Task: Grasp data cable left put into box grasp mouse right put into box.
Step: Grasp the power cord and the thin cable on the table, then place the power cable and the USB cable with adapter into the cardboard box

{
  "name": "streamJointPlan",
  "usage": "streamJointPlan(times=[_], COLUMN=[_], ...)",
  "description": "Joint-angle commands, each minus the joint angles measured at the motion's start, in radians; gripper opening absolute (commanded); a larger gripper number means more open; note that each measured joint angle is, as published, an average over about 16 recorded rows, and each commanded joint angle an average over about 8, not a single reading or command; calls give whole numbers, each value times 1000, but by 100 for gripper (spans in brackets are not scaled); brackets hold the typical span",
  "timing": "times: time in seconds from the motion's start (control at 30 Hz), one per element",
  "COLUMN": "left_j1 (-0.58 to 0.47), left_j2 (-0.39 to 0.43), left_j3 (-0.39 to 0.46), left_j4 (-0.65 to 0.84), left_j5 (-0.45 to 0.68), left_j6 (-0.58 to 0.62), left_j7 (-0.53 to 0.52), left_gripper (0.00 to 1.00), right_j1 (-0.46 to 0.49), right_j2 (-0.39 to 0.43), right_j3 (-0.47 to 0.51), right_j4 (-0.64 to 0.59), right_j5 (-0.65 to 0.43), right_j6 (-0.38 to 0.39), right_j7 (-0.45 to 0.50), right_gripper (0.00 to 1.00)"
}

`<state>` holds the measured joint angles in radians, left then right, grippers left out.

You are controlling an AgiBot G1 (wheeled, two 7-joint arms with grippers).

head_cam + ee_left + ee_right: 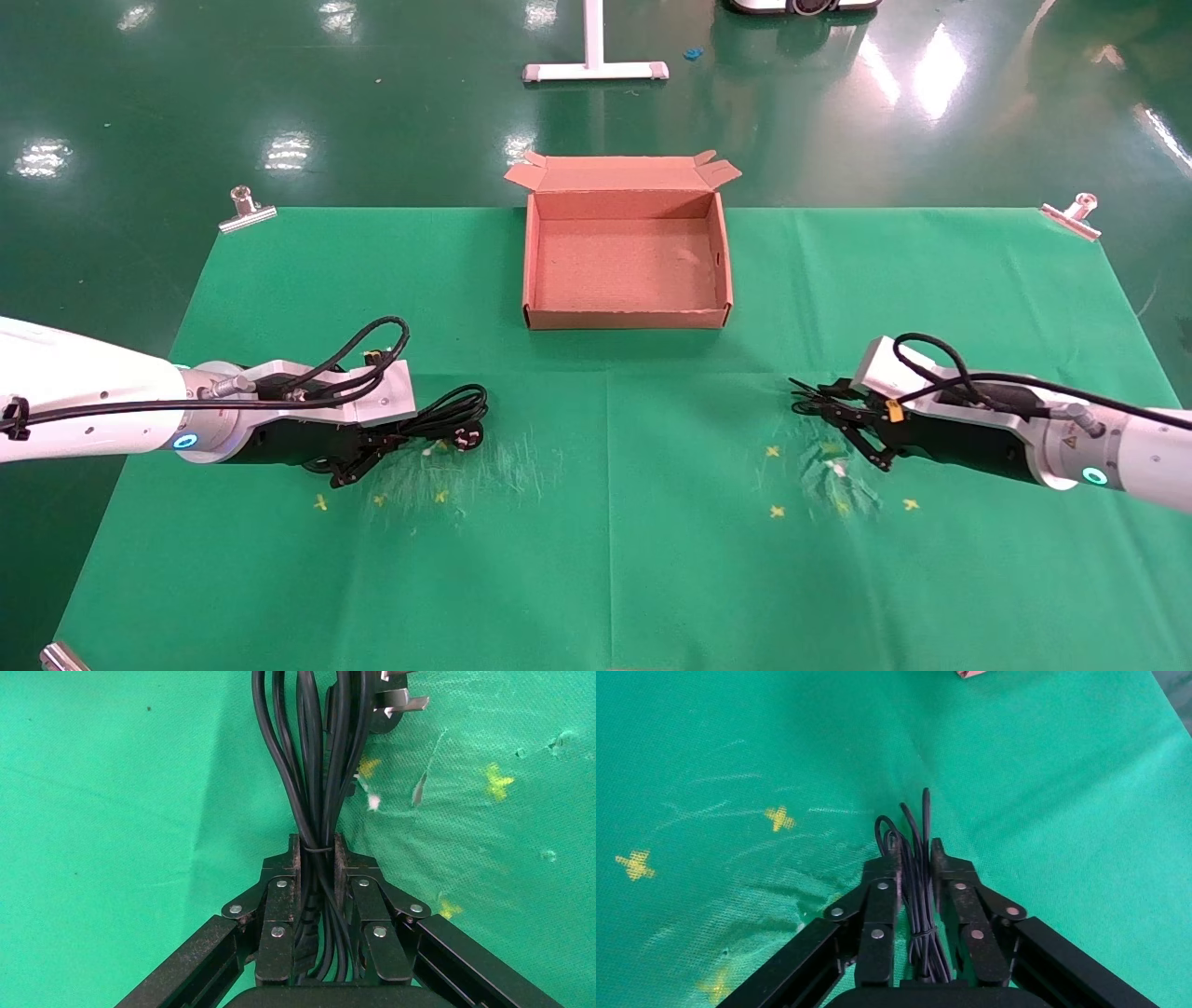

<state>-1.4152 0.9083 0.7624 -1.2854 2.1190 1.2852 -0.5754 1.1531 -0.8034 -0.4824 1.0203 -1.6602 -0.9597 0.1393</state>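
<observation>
The data cable (453, 411), a thick black looped bundle with a pronged plug (468, 434), lies at the left of the green cloth. My left gripper (365, 455) is shut on it. In the left wrist view the bundle (309, 755) runs between the closed jaws of the left gripper (318, 843), and the plug (393, 702) lies beyond. My right gripper (836, 410) is low at the right of the cloth. In the right wrist view the right gripper (916, 850) is shut on the mouse's thin tied cord (916, 881). The mouse's body is hidden. The brown box (624, 320) stands open at the far centre, with nothing in it.
The green cloth (605, 522) covers the table and carries yellow cross marks (776, 511) and scuffs near both grippers. Metal clips (246, 212) (1073, 216) hold its far corners. A white stand base (596, 70) is on the floor beyond.
</observation>
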Motion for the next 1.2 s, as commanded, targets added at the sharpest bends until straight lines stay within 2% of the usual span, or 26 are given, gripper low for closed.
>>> streamJointPlan(times=[0.03,0.37,0.6,0.77,1.0,1.1,1.2], left_j1=[0,-21,-151,-229,-260,-267,-277], left_j2=[0,3,52,151,375,440,462], left_j3=[0,-9,-34,-32,-1,19,54], left_j4=[0,-1,63,196,500,594,631], left_j5=[2,-8,-60,-64,-36,-72,-140], left_j6=[0,-2,12,-53,-285,-374,-431], left_j7=[0,8,92,202,390,470,530], left_gripper=[0,0,0,0,0,0,0], right_j1=[0,10,87,159,241,256,265], right_j2=[0,3,16,22,39,53,66], right_j3=[0,7,44,68,98,108,116], right_j4=[0,-1,-30,-74,-112,-119,-128], right_j5=[0,6,30,41,72,86,93], right_j6=[0,2,12,18,-4,-16,-19], right_j7=[0,5,35,55,50,41,32], right_gripper=[0,0,0,0,0,0,0])
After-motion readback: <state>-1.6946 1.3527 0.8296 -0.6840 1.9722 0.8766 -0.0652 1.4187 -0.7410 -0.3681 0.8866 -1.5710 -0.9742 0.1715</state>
